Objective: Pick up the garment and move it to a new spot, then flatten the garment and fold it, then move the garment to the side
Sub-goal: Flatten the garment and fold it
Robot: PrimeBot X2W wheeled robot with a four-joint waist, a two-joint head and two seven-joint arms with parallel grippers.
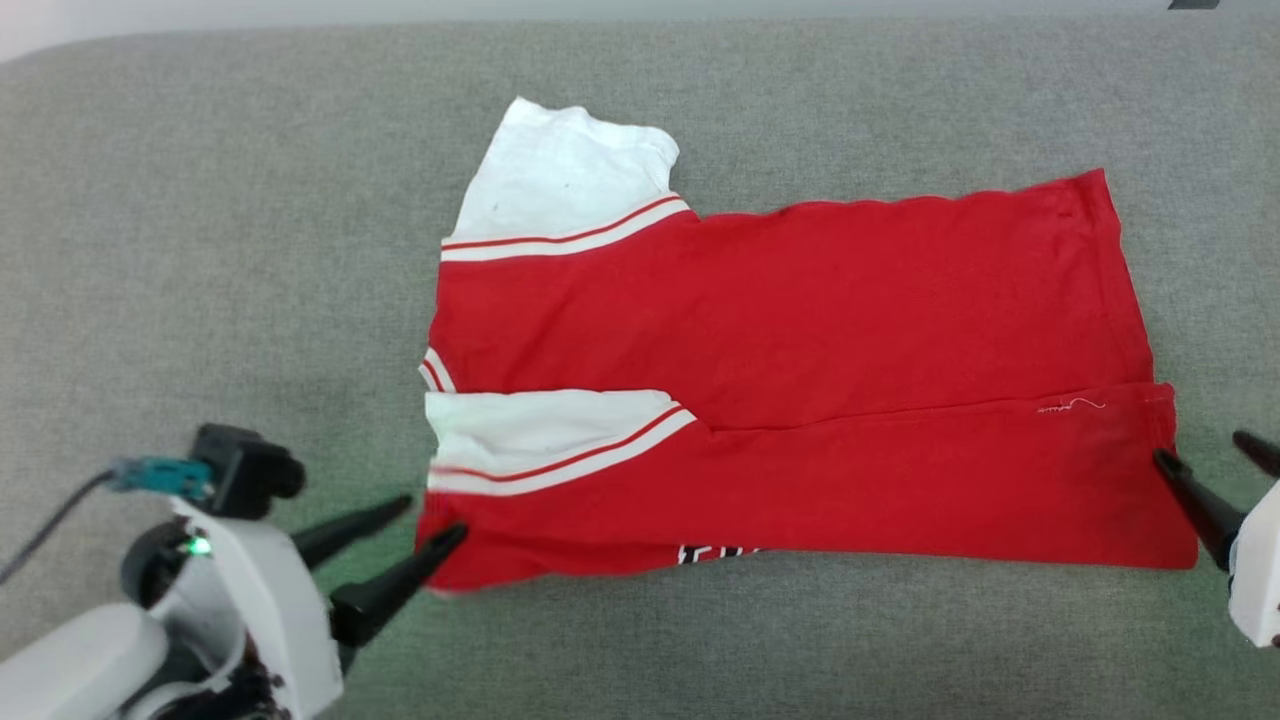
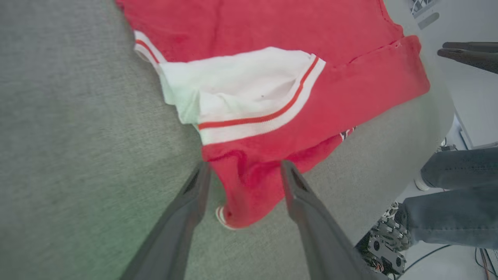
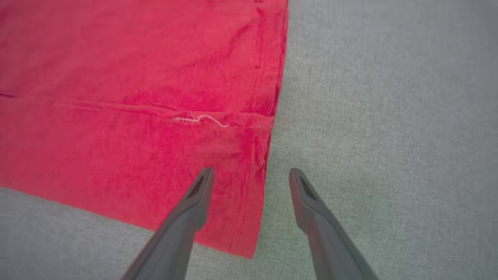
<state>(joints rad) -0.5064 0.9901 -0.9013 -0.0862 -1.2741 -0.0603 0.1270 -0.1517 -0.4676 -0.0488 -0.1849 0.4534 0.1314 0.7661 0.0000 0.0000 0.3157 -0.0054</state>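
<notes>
- Head view: the shirt (image 1: 800, 330) lay flat on the grey worktop (image 1: 200, 200), near edge folded over; left gripper (image 1: 435, 515) and right gripper (image 1: 1200, 448) stood open at its near corners.
- Left wrist view: fingers (image 2: 175, 229) spread astride the corner, gripping nothing; a low retreat could snag it.
- Right wrist view: fingers apart across the hem; catching it might undo the fold.

The garment (image 1: 800, 330), a red shirt with white sleeves and red-and-white striped trim, lies flat on the grey tabletop (image 1: 200, 250), sleeves left, hem right. Its near long edge is folded over toward the middle, with the near sleeve (image 1: 530, 425) on top. Black-and-white lettering (image 1: 715, 553) peeks out beneath.
</notes>
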